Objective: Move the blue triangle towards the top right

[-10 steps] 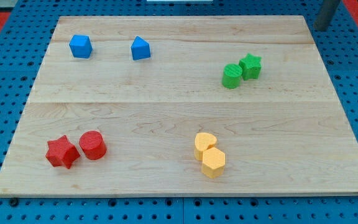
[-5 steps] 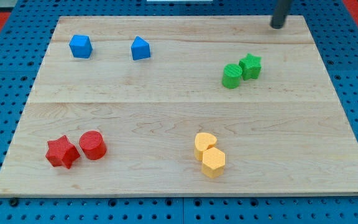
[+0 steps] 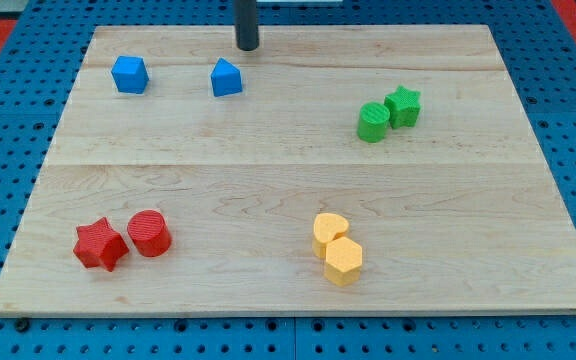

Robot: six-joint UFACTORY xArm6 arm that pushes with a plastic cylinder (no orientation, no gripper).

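The blue triangle [image 3: 226,78] lies near the view's top, left of centre, on the wooden board [image 3: 288,170]. My tip [image 3: 247,47] rests on the board just above and slightly right of the blue triangle, apart from it by a small gap. A blue cube [image 3: 129,74] lies further to the left on the same line.
A green cylinder [image 3: 373,122] and a green star [image 3: 403,105] touch at the right. A red star [image 3: 99,244] and a red cylinder [image 3: 149,233] sit at the bottom left. Two yellow blocks [image 3: 336,249] touch at the bottom centre.
My tip has swept left along the top edge, from the top right corner to just above the blue triangle. No block has moved.
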